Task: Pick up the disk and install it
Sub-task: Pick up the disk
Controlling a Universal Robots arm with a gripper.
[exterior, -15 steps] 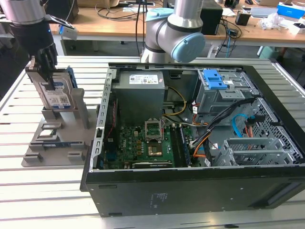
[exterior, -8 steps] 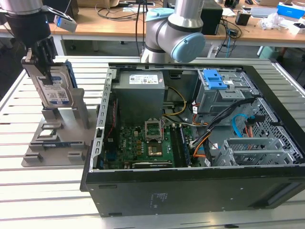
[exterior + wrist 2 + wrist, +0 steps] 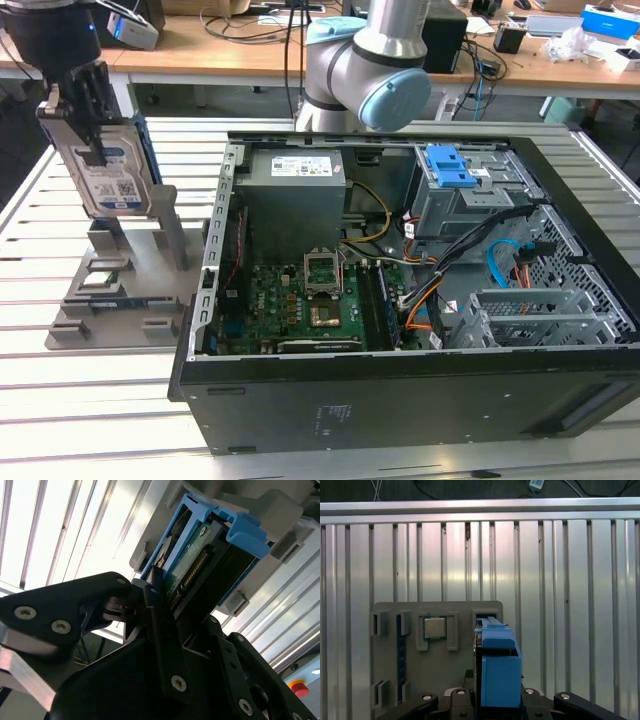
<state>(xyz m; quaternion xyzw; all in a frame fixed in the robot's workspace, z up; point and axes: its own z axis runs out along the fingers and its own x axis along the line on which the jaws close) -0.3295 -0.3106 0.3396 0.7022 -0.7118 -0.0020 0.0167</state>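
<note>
Gripper (image 3: 90, 130) clamped on the upper edge of the disk (image 3: 112, 180), which hangs upright over the grey stand (image 3: 120, 295) at the exterior view's left. Whether its lower edge clears the stand's slot cannot be told. Gripping by the edge keeps the disk vertical, in line with the slot. In the second wrist view the fingers (image 3: 160, 630) flank the disk's blue caddy. The open case (image 3: 400, 395), with its drive bay (image 3: 450, 205), lies right beside the stand, across the exterior view's middle and right.
</note>
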